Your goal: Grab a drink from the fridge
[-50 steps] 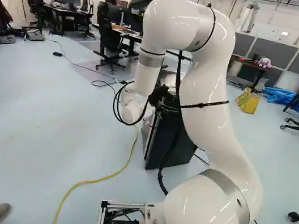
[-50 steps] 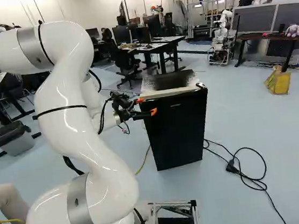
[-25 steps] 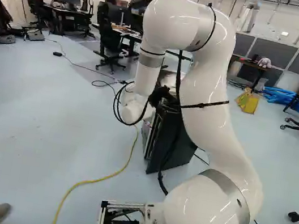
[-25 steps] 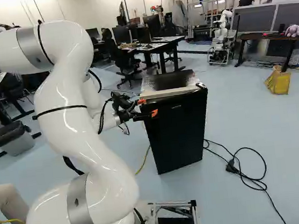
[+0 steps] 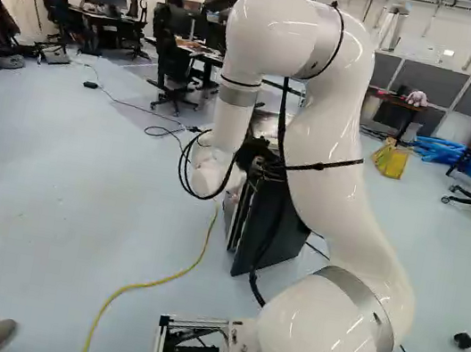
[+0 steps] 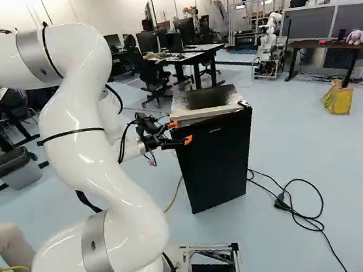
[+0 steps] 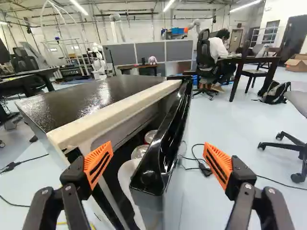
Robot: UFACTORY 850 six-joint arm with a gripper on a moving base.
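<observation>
- Fridge top (image 7: pixel 88 98): glossy black, mottled, a little rough, with bright glints.
- Strip (image 7: pixel 112 116) along its edge: cream, smooth, fairly matt, plastic-looking.
- Fridge door (image 6: pixel 217 158): front smooth and black with low sheen; upper edge slick, glossy black plastic by its look.
- Cans (image 7: pixel 139 152) inside: shiny metal tops.
- Finger pads (image 7: pixel 99 162): matt orange, slotted, like moulded plastic.
- Arm (image 6: pixel 78 148): smooth, glossy white shell, with satin grey metal-looking bands (image 6: pixel 97 250).
- Floor (image 5: pixel 49 208): smooth, pale, softly shiny.
- Partition panels (image 7: pixel 148 51): matt grey, cloth-like.
</observation>
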